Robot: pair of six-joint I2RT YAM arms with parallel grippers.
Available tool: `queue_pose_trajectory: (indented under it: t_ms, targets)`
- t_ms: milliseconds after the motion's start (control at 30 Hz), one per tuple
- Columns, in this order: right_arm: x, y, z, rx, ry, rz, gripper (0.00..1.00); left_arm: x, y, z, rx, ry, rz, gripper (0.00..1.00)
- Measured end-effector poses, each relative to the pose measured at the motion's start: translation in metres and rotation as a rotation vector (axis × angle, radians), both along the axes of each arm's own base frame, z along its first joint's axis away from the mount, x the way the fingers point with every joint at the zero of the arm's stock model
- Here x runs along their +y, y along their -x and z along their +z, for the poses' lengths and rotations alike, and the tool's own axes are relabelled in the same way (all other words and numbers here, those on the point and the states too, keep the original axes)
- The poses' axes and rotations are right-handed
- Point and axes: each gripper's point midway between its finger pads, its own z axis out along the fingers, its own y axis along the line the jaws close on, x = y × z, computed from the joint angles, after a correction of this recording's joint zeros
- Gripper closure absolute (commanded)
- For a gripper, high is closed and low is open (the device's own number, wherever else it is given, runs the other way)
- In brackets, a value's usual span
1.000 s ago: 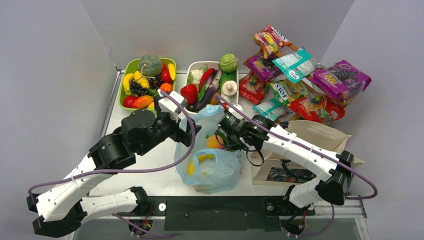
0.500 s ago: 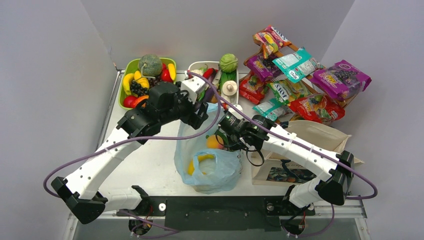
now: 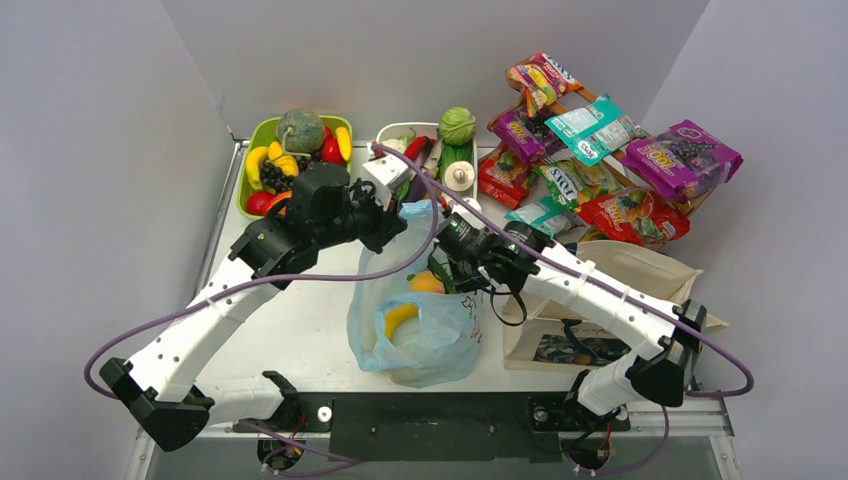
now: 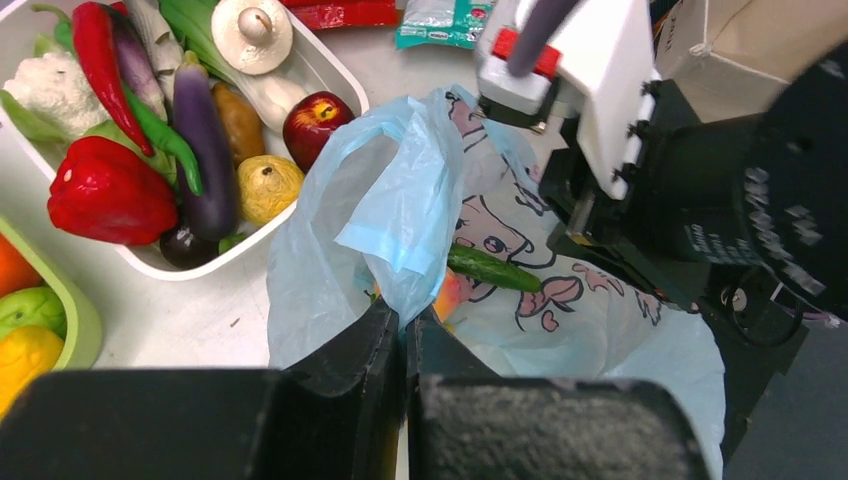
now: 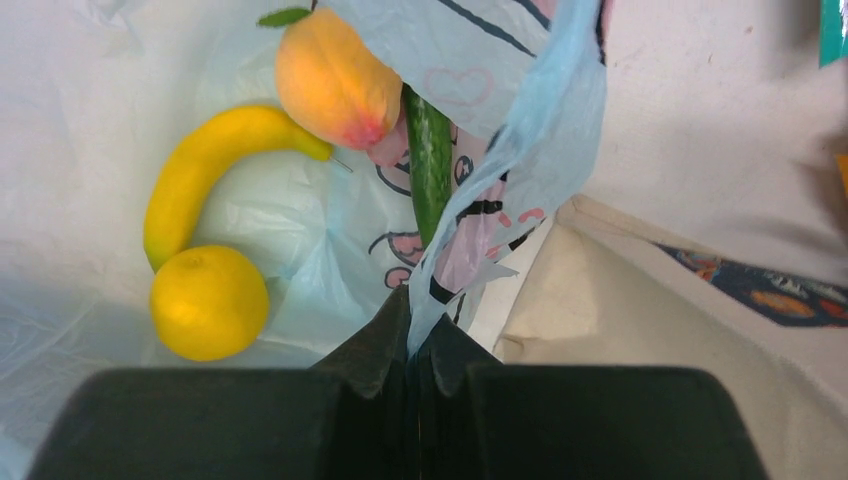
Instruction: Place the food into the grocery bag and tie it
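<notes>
So the light-blue grocery bag [image 3: 415,335] is sitting on the table [image 3: 300,335] between the two arms, mouth pulled open. The right gripper [image 5: 412,335] is pinching the bag's rim, jaws squeezed fully together on a strip of the printed plastic. Down to its left, inside the bag, a round yellow fruit [image 5: 208,302] and a banana [image 5: 215,160] are lying touching each other, with a peach [image 5: 330,85] and a green cucumber [image 5: 430,165] further ahead of the fingertips. The beige tote [image 5: 600,345] is lying just beside that gripper on its right. The left gripper [image 4: 404,322] is clamping tight on a bunched fold of the bag's opposite edge, holding it up. Ahead of it and to its left the white tray [image 4: 200,268] of veggies is sitting near, with the green tray [image 4: 78,320] just beside that. The snack packets [image 3: 600,160] are lying in a heap well apart from both grippers at the far right.
</notes>
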Motion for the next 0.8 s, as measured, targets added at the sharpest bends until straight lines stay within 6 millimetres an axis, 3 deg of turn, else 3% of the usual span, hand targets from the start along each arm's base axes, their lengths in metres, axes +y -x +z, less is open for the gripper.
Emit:
queue_pose_trajectory:
  t_ms: [300,533,600,800]
  targets:
    - [0.02,-0.028,0.006,-0.028,0.056,0.057,1.0,0.044,0.031,0.023,0.001,0.064,0.128,1.0]
    - [0.045,-0.055,0.031,-0.095,0.05,0.112,0.99,0.072,0.051,0.027,0.08,0.131,0.262,1.0]
    - [0.051,-0.065,0.039,-0.119,0.048,0.119,0.91,0.076,0.055,0.025,0.123,0.159,0.299,1.0]
    - [0.063,-0.084,0.069,-0.196,0.019,0.12,0.48,0.089,0.073,0.024,0.209,0.271,0.386,1.0]
